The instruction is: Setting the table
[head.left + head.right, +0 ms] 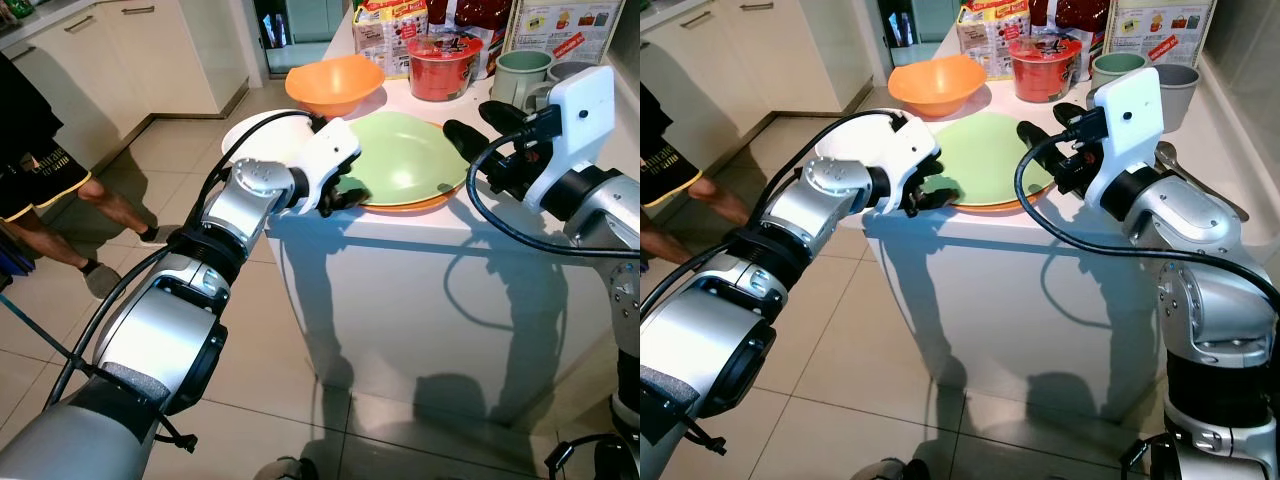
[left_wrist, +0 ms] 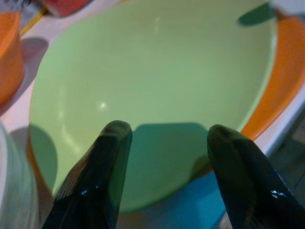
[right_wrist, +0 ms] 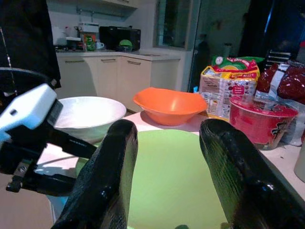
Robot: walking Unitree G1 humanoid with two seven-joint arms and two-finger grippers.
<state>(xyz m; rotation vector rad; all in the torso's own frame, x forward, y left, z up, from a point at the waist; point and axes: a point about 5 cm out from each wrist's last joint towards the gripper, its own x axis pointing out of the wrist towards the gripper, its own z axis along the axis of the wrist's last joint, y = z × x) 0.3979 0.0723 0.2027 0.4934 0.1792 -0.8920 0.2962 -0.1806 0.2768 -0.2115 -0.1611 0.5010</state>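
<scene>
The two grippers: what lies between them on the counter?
The green plate, stacked on an orange plate, lies between the left gripper and right gripper, in both eye views.

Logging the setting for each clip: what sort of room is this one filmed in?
Most likely a home kitchen. Cream cabinets run along a tiled floor, a worktop with small appliances shows in the right wrist view, and the white counter holds an orange bowl, a green plate and packaged food.

White counter (image 1: 400,235), orange plate (image 1: 425,205) under green plate (image 1: 405,160), orange bowl (image 1: 335,85), white bowl (image 3: 88,114), red noodle cup (image 1: 443,65), two mugs (image 1: 520,75)
</scene>
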